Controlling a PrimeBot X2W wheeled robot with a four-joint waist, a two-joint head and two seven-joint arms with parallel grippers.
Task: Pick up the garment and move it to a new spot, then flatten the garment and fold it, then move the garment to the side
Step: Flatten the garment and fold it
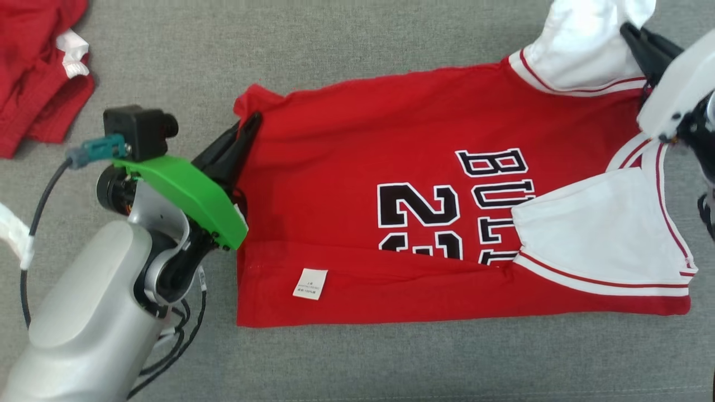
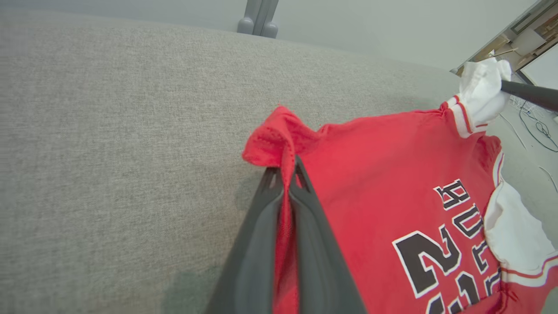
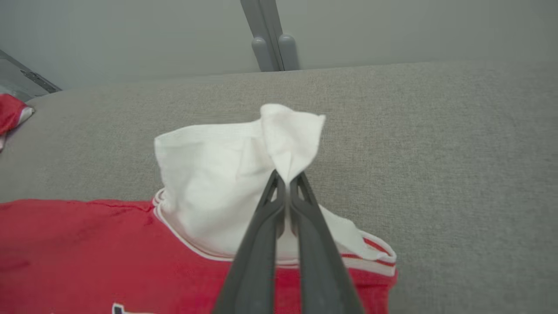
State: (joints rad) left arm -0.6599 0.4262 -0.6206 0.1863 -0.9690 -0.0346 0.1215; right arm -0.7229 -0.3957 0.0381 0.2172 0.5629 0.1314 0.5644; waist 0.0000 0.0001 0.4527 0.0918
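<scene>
The left gripper (image 2: 285, 170) was clenched on a bunched red hem corner, and the right gripper (image 3: 283, 179) on a white sleeve, of the garment (image 1: 363, 139), which lay partly folded on the grey cushion (image 1: 391, 363), well apart from another red cloth (image 1: 33, 72).

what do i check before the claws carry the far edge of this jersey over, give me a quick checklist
1. left claw shut on the jersey at its red hem corner: ok
2. right claw shut on the far white sleeve: ok
3. near edge folded up, care label showing: ok
4. near white sleeve lying flat on the front: ok
5. cloth between the two grips taut: cannot tell
6. second red garment lying apart from the jersey: ok
</scene>
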